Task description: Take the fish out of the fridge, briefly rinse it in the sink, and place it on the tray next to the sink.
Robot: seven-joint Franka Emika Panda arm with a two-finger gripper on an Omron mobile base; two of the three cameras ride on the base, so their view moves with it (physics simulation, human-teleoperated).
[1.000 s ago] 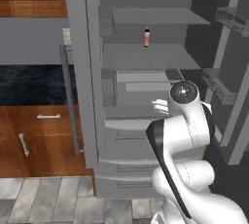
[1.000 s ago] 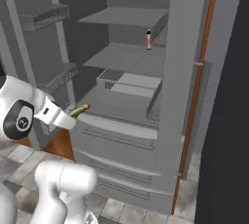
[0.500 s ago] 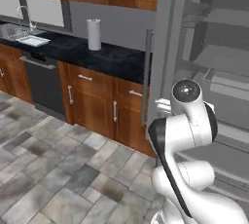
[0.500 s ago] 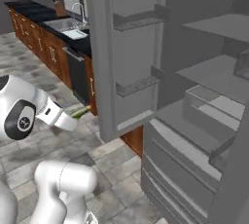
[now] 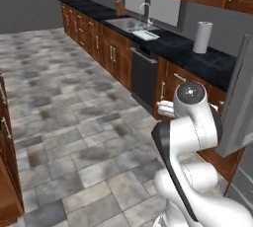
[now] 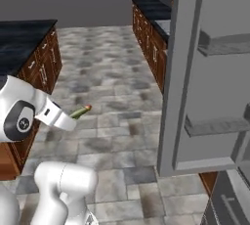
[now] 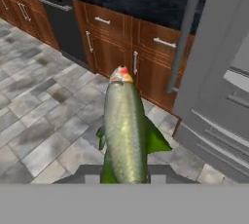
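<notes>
- I have the slender olive-green fish (image 7: 125, 129) clamped between the two dark fingers of the gripper (image 7: 125, 175); its reddish snout points away from the hand.
- From my right base view the fish (image 6: 80, 111) sticks out past the white arm, in mid-air above the grey stone-tile floor (image 6: 112, 92).
- The tall grey fridge (image 6: 205, 77) stands open just to the right, door shelves showing.
- The grey steel sink (image 5: 126, 23) and the pale flat tray (image 5: 146, 34) beside it sit far along the black counter (image 5: 168, 43), well apart from the fish.
- A white paper-towel roll (image 5: 202, 37) stands upright on that counter.
</notes>
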